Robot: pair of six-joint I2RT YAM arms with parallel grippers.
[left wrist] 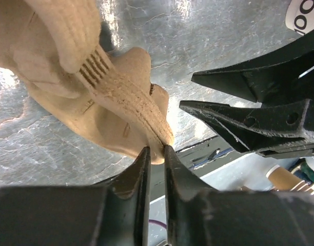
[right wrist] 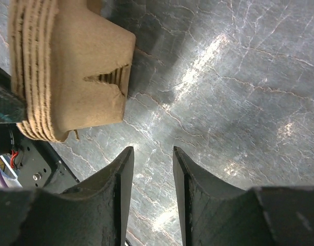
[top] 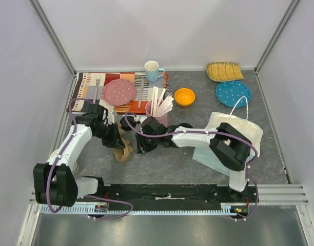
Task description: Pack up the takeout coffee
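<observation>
A brown pulp cup carrier (top: 123,151) lies on the grey table between the arms. My left gripper (left wrist: 156,150) is shut on its edge; in the top view the gripper (top: 117,139) sits just above it. The carrier (left wrist: 121,97) fills the upper left of the left wrist view. My right gripper (right wrist: 152,150) is open and empty over bare table, just right of the carrier (right wrist: 70,77); in the top view it (top: 142,145) is close beside it. The takeout coffee is mostly hidden by the arms; a dark round lid-like shape (top: 127,122) shows between them.
A white paper bag (top: 234,130) with a handle lies right of centre on a light-blue sheet (top: 204,157). A pink cup of wooden sticks (top: 158,110), orange bowl (top: 184,96), blue mug (top: 153,69), pink plate (top: 119,91) on a striped mat and blue plate (top: 232,93) stand behind.
</observation>
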